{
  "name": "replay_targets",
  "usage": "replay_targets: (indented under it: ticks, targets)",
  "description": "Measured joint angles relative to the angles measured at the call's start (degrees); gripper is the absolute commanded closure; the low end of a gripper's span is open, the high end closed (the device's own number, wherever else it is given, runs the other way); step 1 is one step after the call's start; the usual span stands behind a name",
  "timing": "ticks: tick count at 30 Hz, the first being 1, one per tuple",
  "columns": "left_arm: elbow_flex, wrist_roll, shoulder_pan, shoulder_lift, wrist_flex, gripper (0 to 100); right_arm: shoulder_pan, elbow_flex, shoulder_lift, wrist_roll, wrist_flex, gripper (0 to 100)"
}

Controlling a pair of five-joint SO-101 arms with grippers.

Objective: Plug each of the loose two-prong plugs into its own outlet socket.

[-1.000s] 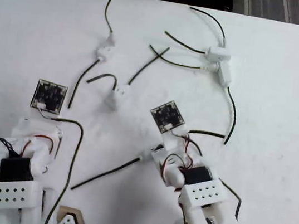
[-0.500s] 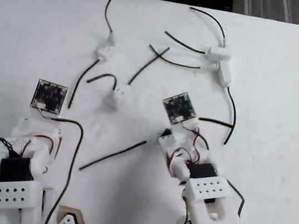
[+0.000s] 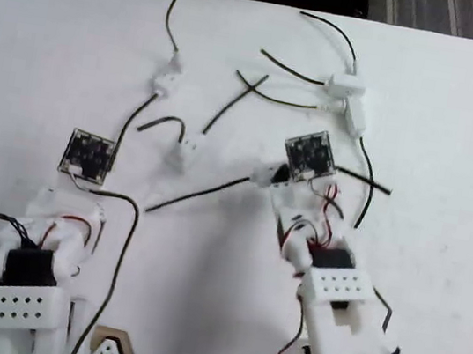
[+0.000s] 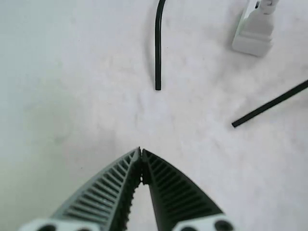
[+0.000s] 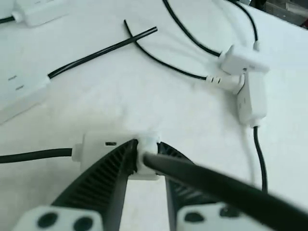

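Note:
My right gripper (image 5: pixel 144 153) is shut on a white two-prong plug (image 5: pixel 113 147), held just above the table. In the high view this plug (image 3: pixel 263 174) sits at mid-table, and its black cable (image 3: pixel 198 194) trails off to the right. A white outlet socket (image 3: pixel 183 150) with a plug already in it lies to the plug's left, and the right wrist view shows the socket's (image 5: pixel 21 91) two slots. My left gripper (image 4: pixel 141 156) is shut and holds nothing. It hovers over bare table short of a black cable end (image 4: pixel 157 85). The left arm (image 3: pixel 56 221) stands at the near left.
A joined plug and socket (image 3: pixel 167 78) lies at the back centre. Another white pair (image 3: pixel 348 100) with looping black cables lies at the back right, and a black cable (image 3: pixel 362 182) crosses beside my right gripper. Free table stretches along the left side.
My right gripper has carried the plug away from me and to the right, dragging its cable along. The left arm has edged slightly forward and right.

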Motion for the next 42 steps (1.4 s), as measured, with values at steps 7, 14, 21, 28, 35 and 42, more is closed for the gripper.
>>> replay_targets:
  ticks: [7, 14, 21, 28, 35, 42]
  targets:
    - [0.0, 0.0, 0.0, 0.0, 0.0, 97, 1.14, -12.48, 17.23, 0.0, 0.0, 86.1]
    - [0.53, 0.0, 0.0, 0.0, -1.41, 97, 1.05, -14.07, 18.02, -0.09, 1.67, 83.8]
    - [0.88, 0.0, 0.0, 0.0, -2.81, 98, 0.18, -14.07, 5.01, -0.09, 15.47, 98.5]
    - [0.88, 0.0, 0.0, 0.0, -2.99, 98, -3.96, -14.07, -14.77, 0.0, 38.33, 98.1]
    - [0.88, 1.67, 0.0, 0.0, -2.99, 98, -4.75, -4.22, -33.58, 0.0, 45.36, 98.1]
    - [3.52, 2.9, 0.09, -7.12, -2.99, 98, -4.75, 9.32, -50.46, 0.0, 45.36, 98.1]
